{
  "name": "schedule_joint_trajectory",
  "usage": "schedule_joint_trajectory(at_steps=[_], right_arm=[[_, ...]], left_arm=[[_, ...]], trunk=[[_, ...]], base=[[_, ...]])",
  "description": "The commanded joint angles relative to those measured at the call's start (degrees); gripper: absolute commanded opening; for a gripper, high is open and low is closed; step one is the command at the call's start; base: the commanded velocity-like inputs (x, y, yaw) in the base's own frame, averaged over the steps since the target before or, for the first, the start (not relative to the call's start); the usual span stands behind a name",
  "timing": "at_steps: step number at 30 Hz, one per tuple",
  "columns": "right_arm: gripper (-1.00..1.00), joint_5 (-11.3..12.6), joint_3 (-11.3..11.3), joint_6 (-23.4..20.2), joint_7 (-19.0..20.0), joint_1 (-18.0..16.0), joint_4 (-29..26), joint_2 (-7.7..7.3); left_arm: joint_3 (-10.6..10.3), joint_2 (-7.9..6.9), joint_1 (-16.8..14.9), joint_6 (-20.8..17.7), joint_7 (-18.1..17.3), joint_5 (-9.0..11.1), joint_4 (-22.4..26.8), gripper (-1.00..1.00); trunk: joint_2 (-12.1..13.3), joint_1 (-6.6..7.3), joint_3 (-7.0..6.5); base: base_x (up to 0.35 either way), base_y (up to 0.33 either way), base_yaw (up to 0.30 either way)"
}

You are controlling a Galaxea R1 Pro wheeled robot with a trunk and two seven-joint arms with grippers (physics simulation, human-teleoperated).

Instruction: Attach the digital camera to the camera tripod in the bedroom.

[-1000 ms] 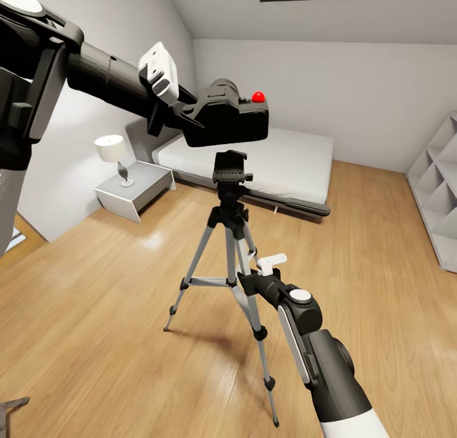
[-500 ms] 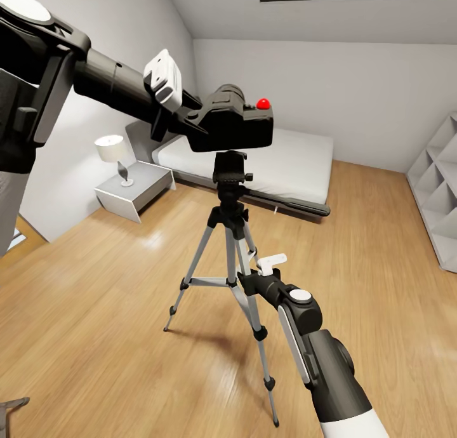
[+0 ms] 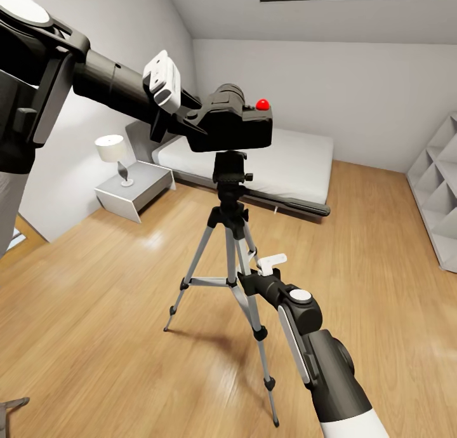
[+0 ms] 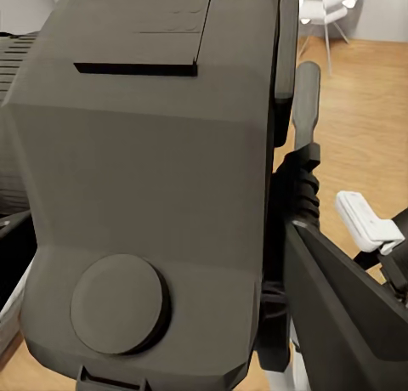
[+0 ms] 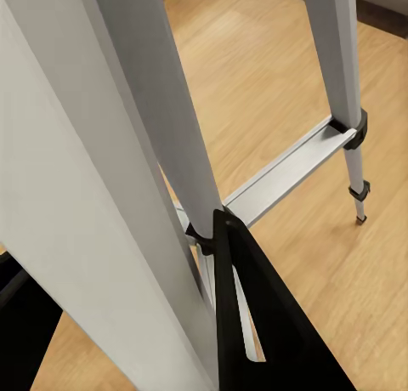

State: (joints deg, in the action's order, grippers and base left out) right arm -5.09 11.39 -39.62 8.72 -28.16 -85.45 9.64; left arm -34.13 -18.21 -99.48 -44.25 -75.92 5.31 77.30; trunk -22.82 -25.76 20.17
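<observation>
The left claw point(image 3: 190, 115) is closed on the small matte-black digital camera point(image 3: 231, 126), gripping it from the side facing the left arm so that the camera's underside stays free for mounting. The red round button point(image 3: 261, 103) faces up, which indicates the body is held roughly level. The camera sits directly over the grey-black head plate point(image 3: 229, 160) of the tall silver-legged camera tripod point(image 3: 231, 247); in the head view its base appears to touch or nearly touch the plate, but actual contact cannot be confirmed. In the left wrist view the camera body point(image 4: 144, 178) is pressed close to the lens, with the long black pan handle point(image 4: 304, 102) just beside it.

The right claw point(image 3: 260, 270) is at a tripod leg well below the head plate, probably to steady the stand while the camera is seated. Whether its fingers are clamped on the leg or merely alongside it cannot be told: the right wrist view shows a silver leg point(image 5: 161, 136) and a dark finger point(image 5: 255, 314) very near it, without a clear view of the grip.

The tripod stands on the light wood floor point(image 3: 95, 311), between the robot and the low grey bed point(image 3: 285, 159). Judged step: final lowering and seating of the camera on the head plate.
</observation>
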Motion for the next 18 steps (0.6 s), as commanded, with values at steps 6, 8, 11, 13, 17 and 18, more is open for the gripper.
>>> schedule_joint_trajectory(at_steps=[6,8,11,13,17,18], right_arm=[[-1.00,-1.59,-0.05,-0.20,0.33,-0.05,-0.05,0.02],[-1.00,-1.59,-0.05,-0.20,0.33,-0.05,-0.05,0.02],[-1.00,-1.59,-0.05,-0.20,0.33,-0.05,-0.05,0.02],[-1.00,-1.59,-0.05,-0.20,0.33,-0.05,-0.03,0.02],[-1.00,-1.59,-0.02,-0.20,0.33,-0.05,0.00,0.02],[-1.00,-1.59,-0.02,-0.20,0.33,-0.05,0.01,0.02]], left_arm=[[-0.16,-0.14,-0.10,-0.42,0.02,0.37,-0.07,-1.00],[-0.39,-0.13,-0.10,-0.45,0.00,0.38,-0.10,-1.00],[-1.23,-0.10,-0.10,-0.47,0.03,0.39,-0.15,-1.00],[-1.78,-0.06,-0.10,-0.51,0.05,0.39,-0.21,-1.00],[-2.79,0.04,-0.10,-0.59,0.06,0.43,-0.37,-1.00],[-2.98,0.07,-0.10,-0.62,0.07,0.45,-0.41,-1.00]], trunk=[[-0.11,-0.03,0.10],[-0.11,-0.03,0.10],[-0.11,-0.03,0.10],[-0.11,-0.03,0.10],[-0.11,-0.03,0.10],[-0.11,-0.03,0.10]], base=[[0.000,0.000,0.000],[0.000,0.000,0.000],[0.000,0.000,0.000],[0.000,0.000,0.000],[0.000,0.000,0.000],[0.000,0.000,0.000]])
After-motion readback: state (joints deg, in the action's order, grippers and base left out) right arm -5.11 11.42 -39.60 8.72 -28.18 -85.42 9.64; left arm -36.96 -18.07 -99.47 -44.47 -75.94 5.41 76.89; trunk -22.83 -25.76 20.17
